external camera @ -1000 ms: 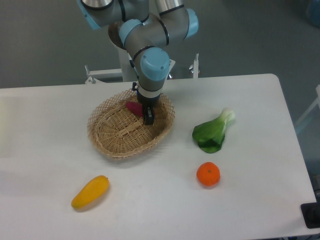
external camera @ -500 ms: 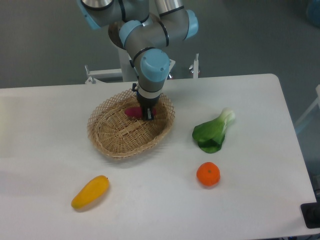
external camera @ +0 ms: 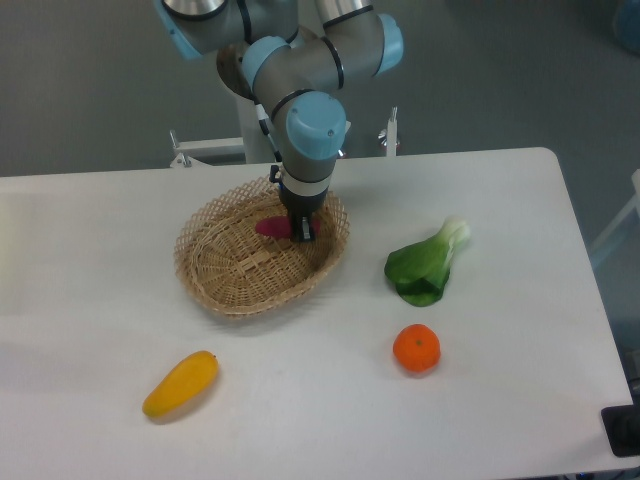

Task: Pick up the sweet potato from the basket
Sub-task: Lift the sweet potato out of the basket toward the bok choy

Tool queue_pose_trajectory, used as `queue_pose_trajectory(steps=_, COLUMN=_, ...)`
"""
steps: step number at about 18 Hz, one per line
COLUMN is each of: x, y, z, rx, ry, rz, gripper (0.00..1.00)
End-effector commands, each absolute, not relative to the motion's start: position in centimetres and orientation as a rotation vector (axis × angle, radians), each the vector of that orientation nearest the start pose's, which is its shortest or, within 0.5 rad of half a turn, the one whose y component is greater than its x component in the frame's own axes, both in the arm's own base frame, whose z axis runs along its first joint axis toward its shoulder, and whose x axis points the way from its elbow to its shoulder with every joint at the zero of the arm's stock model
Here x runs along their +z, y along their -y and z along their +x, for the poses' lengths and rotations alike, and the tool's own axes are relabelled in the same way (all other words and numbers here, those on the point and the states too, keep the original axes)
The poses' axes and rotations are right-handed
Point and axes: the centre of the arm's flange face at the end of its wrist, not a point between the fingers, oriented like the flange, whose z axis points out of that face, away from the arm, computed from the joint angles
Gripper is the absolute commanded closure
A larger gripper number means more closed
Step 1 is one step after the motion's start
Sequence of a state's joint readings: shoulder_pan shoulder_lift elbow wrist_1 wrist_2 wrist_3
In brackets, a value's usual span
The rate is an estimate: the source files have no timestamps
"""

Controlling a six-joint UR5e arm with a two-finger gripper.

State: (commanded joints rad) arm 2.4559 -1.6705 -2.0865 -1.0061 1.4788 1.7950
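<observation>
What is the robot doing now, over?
End effector down in the basket, at the sweet potato. Grip unclear. Nothing else in the basket.

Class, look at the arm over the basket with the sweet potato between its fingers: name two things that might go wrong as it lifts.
1. The gripper seems to hold the sweet potato near one end, so it may tilt or slip out on the lift.
2. The fingers sit low inside the basket, near its open-weave rim; a sideways move might snag the weave and drag the basket.
</observation>
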Motion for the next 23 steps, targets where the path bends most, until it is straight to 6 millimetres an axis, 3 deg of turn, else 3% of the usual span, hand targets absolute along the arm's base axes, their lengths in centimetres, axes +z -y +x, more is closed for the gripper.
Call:
queue_pose_trajectory(steps=5, x=31.4, y=-42.4, z=-29.5, rx=-0.044, ry=-1.228, rz=-2.789, gripper=0.72)
queue_pose_trajectory(steps=10, x=35.3, y=-43.2, z=-33.1, rx=0.05, ry=-1.101, rz=-2.821, gripper=0.72)
queue_pose_trajectory(steps=17, x=37.6, y=-43.9, z=-39.6, rx=0.125, ry=-0.918, rz=-2.869, gripper=0.73)
queue_pose_trajectory(steps=23, x=37.7, y=-45.4, z=-45.0, rx=0.09, ry=-0.806, rz=-2.912, gripper=0.75)
